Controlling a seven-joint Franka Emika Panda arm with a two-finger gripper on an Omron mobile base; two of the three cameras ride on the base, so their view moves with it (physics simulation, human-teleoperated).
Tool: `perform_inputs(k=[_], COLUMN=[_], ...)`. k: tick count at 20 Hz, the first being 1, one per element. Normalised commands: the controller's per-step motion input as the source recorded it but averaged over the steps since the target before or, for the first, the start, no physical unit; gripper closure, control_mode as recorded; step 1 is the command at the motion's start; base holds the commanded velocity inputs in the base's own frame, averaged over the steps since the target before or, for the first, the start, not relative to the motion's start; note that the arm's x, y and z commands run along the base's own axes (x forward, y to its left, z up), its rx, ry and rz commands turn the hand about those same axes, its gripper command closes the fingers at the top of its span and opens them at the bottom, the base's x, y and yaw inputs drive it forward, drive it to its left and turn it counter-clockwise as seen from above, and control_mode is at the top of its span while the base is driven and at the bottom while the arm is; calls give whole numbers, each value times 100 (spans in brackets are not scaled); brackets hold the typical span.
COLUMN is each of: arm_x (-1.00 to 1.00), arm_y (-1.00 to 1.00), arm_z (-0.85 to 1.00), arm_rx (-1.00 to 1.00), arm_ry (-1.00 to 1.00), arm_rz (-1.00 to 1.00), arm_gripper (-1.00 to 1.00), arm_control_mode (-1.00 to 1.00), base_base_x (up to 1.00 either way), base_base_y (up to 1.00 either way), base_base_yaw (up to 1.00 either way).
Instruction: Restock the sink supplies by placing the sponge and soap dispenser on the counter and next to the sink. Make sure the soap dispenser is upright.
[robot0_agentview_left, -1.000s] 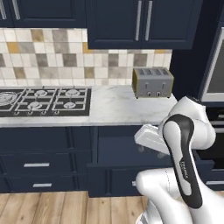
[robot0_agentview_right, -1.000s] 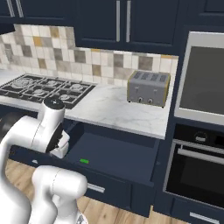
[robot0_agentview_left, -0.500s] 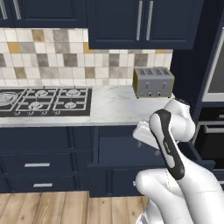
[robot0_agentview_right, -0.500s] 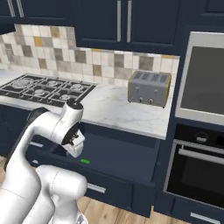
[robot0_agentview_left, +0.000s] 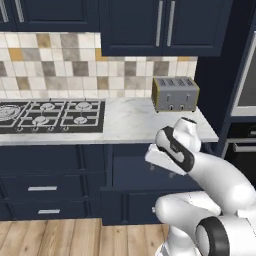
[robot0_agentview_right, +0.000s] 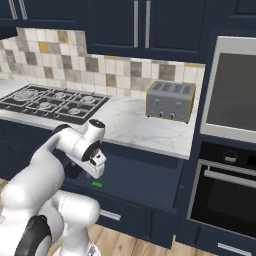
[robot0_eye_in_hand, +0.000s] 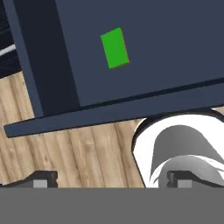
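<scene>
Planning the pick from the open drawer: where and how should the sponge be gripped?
Come from straight above; the sponge lies flat on the drawer floor. Close the open pincer across its two long edges, the narrower span.

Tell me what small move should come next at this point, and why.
Probably lower the gripper toward the sponge and centre over it. The sponge lies flat in the open drawer, untouched, not yet on the counter. The gripper is open and holds nothing, with the sponge well ahead of its fingertips in the hand view.
</scene>
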Motion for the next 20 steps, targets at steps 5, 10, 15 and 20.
perform_inputs(k=[5, 10, 15, 20], arm_x=[55, 48, 41, 34], arm_y=[11, 8, 6, 17], arm_z=[-47, -66, -43, -49], arm_rx=[-16, -5, 0, 0], arm_ry=[8, 2, 0, 0], arm_rz=[0, 2, 3, 1], arm_gripper=[-100, -100, -100, -100], arm_control_mode=[-100, -100, -100, -100], base_base_x=[0, 0, 0, 0], base_base_y=[0, 0, 0, 0], base_base_yaw=[0, 0, 0, 0])
